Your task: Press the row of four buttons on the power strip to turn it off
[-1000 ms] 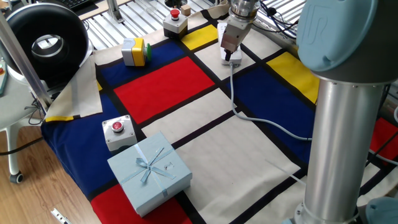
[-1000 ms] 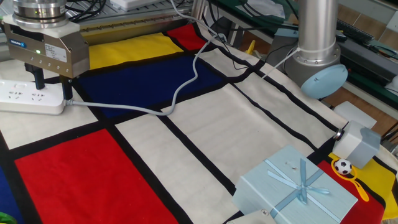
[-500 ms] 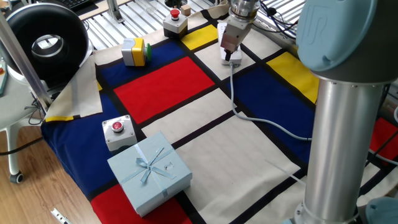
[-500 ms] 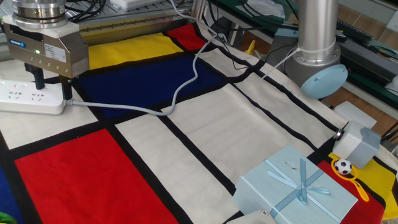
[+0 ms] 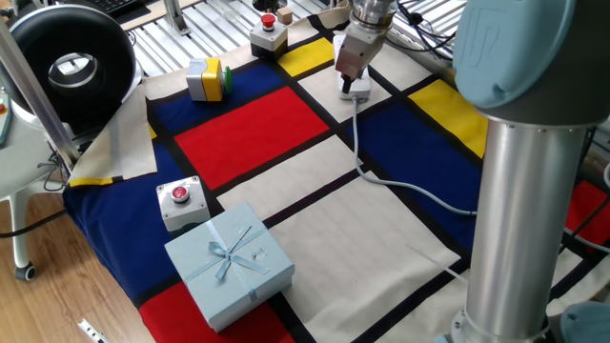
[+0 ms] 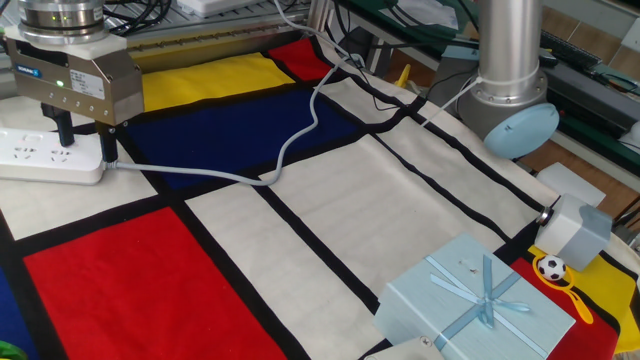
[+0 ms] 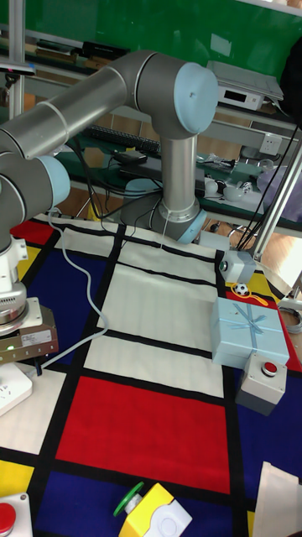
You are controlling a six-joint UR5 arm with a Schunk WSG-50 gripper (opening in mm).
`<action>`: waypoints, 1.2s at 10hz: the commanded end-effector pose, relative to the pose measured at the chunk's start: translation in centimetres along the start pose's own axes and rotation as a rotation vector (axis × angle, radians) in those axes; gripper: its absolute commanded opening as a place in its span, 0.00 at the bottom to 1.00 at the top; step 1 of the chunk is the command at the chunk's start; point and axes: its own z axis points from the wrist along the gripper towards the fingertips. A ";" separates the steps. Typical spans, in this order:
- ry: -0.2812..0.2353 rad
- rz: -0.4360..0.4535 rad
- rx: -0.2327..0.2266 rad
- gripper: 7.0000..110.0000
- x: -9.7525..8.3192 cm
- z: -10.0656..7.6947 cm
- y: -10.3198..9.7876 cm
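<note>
The power strip [image 6: 38,158] is a white socket bar lying on the checked cloth at the far left of the other fixed view. Its pale grey cord [image 6: 290,150] snakes away across the blue and white patches. My gripper [image 6: 85,142] hangs straight over the cord end of the strip, open, with a clear gap between its two dark fingers [image 6: 62,130]. I cannot tell whether the tips touch the strip. From one fixed view the gripper [image 5: 351,84] covers most of the strip [image 5: 356,92]. The tall view shows the gripper [image 7: 23,369] above the strip [image 7: 12,388].
A pale blue gift box [image 5: 229,262] sits at the cloth's near corner, with a grey red-button box [image 5: 181,202] beside it. A yellow and green button box [image 5: 205,78] and another red-button box [image 5: 269,33] stand farther back. The arm's column [image 5: 524,191] rises at the right.
The gripper has shifted very slightly sideways above the power strip. Nothing else has moved.
</note>
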 end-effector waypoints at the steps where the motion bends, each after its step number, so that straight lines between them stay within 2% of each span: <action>1: -0.022 0.010 -0.001 0.57 -0.6 -0.1 -0.1; 4: -0.022 0.023 0.026 0.57 -0.5 -0.2 -0.9; 8: -0.015 0.036 0.019 0.57 0.3 -0.3 -0.8; 12: -0.045 0.036 0.018 0.57 -0.5 -0.3 -0.9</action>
